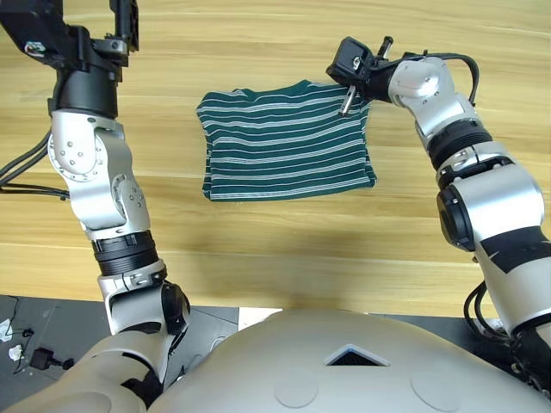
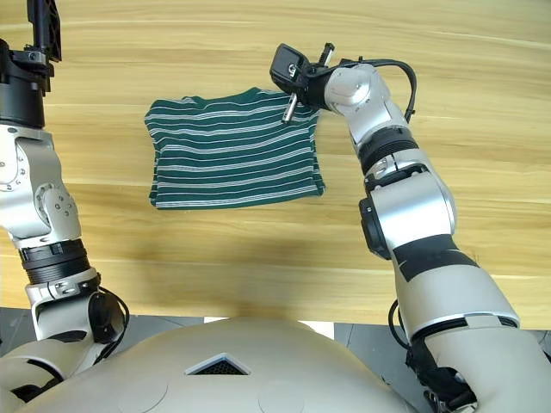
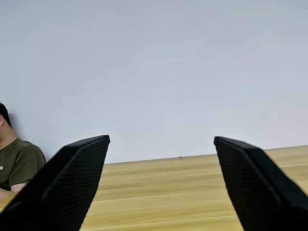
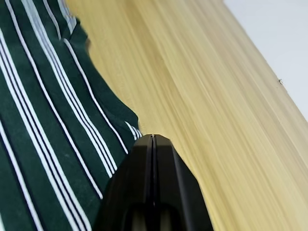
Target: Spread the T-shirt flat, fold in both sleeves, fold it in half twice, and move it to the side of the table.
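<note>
Pressed together with no cloth visibly pinched, the right claw (image 4: 152,138) sits at the far right corner of the folded T-shirt (image 1: 288,142), likely to smooth or nudge it. The left claw (image 3: 161,138), fingers apart, is raised at far left, clear of the shirt, which lies mid-way across the table (image 1: 258,241).

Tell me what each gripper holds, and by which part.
Left gripper: open, holding nothing. Right gripper is shut at the far right corner of the T-shirt; whether it pinches cloth cannot be told.

Lab-like room — bare wall (image 3: 154,72), wood table (image 1: 258,249) (floor cables (image 1: 39,357)).
</note>
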Available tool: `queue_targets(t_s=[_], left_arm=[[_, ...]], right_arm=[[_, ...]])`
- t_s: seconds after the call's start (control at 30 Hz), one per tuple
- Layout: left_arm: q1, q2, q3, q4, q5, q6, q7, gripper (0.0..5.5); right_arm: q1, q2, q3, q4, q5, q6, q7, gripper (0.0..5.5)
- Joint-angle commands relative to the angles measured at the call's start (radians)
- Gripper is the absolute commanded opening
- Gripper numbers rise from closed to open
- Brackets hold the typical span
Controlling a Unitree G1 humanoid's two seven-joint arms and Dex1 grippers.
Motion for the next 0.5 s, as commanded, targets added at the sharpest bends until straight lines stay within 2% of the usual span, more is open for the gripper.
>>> queue_targets(t_s=[0.03, 0.13, 0.33, 0.5], left_arm=[[0.015, -0.016, -0.019, 0.000, 0.021, 0.008, 0.007, 4.04], [0.018, -0.025, -0.031, -0.001, 0.029, 0.008, 0.006, 4.04], [0.019, -0.034, -0.054, -0.012, 0.034, 0.004, -0.013, 4.04], [0.021, -0.036, -0.080, -0.002, 0.075, -0.014, -0.005, 4.04]], right_arm=[[-0.005, 0.001, 0.072, 0.036, -0.090, 0.051, -0.003, 0.03], [0.009, -0.006, 0.141, 0.055, -0.181, 0.078, -0.099, 0.03], [0.081, -0.059, 0.223, 0.073, -0.278, 0.067, -0.127, 0.03], [0.085, -0.130, 0.207, 0.068, -0.256, 0.055, -0.113, 0.03]])
